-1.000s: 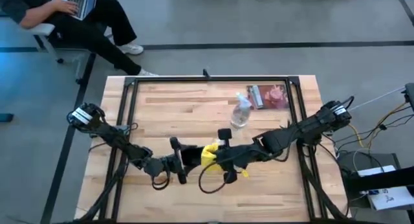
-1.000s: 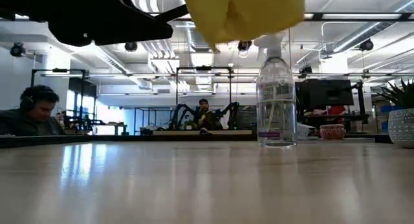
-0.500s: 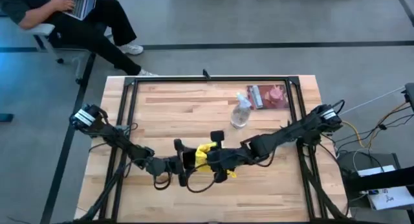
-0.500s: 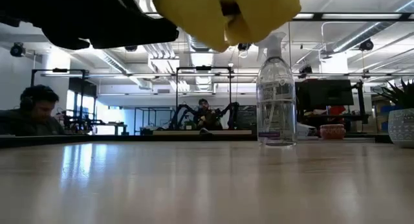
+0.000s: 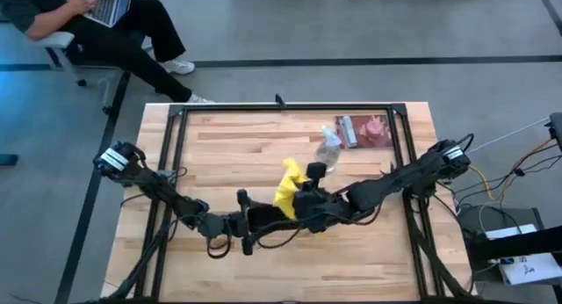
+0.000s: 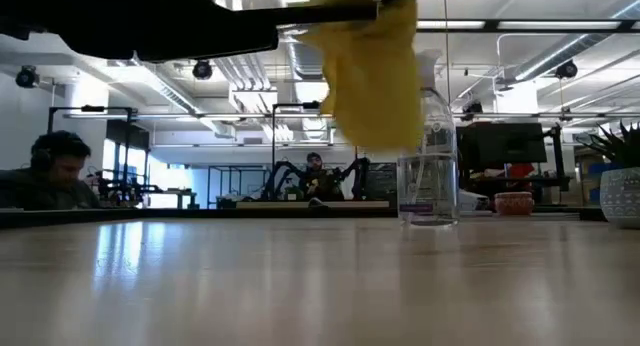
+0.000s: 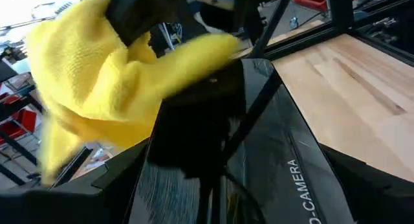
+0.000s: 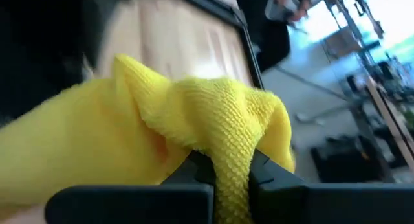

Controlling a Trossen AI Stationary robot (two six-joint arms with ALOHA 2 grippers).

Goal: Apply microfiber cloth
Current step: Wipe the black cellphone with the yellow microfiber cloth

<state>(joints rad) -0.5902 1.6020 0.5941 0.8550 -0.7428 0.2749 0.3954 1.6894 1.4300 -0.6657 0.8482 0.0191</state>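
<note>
Change since earlier: yellow cloth shifted up the table toward the spray bottle in the high view, and in the low view now hanging long instead of bunched at the top edge
High view, microfiber cloth (image 5: 288, 186): lifted over the middle of the wooden table (image 5: 228, 146), near the clear spray bottle (image 5: 328, 147), not touching it
High view, right gripper (image 5: 303, 199): at the table middle, just beside the cloth, closed on its fabric
High view, left gripper (image 5: 250, 221): just beside the right one, toward the near edge, carrying a black phone (image 5: 262, 217); finger gap hidden here
High view, other things: reddish packet (image 5: 364, 130) behind the bottle; seated person (image 5: 97, 18) with a laptop beyond the far left corner
Low view, cloth (image 6: 372, 71): hanging down in folds from the top edge, well above the tabletop, partly in front of the bottle (image 6: 428, 166)
Low view, room: person with headphones (image 6: 50, 171) at the left, another person far back in the middle
Left wrist view, phone (image 7: 226, 153): black glossy slab filling the frame, cloth (image 7: 97, 88) bunched against its far end; own fingers shut on the phone at its dark edges
Right wrist view, cloth (image 8: 187, 130): one fold pinched tight between the two dark fingers (image 8: 194, 175), jaws nearly together, rest of the fabric spreading past them over the table
</note>
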